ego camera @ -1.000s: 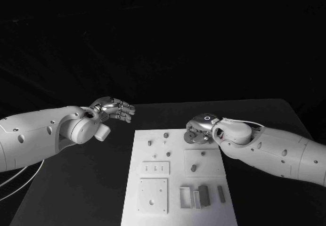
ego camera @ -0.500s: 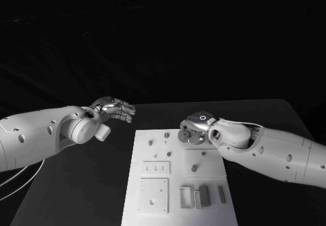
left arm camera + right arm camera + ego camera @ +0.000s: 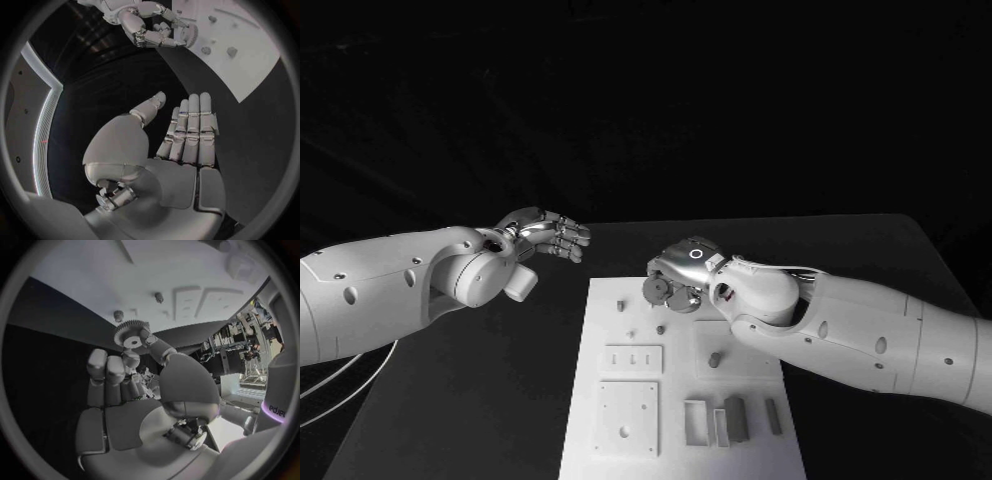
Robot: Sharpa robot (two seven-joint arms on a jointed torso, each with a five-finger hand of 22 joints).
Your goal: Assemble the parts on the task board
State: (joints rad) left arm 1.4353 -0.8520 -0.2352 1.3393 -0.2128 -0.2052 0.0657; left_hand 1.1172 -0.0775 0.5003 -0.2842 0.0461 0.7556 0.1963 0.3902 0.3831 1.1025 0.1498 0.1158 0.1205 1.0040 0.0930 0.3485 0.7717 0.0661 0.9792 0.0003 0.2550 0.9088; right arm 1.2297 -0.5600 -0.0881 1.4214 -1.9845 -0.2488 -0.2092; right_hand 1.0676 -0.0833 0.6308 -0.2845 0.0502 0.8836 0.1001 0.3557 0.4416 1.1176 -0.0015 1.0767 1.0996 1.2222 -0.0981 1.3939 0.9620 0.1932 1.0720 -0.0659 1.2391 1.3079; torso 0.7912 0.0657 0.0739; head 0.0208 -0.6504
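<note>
The right hand (image 3: 678,280), holding a gear (image 3: 130,335), hangs over the far end of the task board (image 3: 620,360), just above two short pegs (image 3: 159,297) standing there; the left hand (image 3: 548,233) hovers flat with fingers close together over bare counter (image 3: 488,380) beyond the board's far left corner, well apart from the right; the near half of the board carries low plates (image 3: 625,412) and upright blocks (image 3: 733,416), with dark counter free on both sides.
</note>
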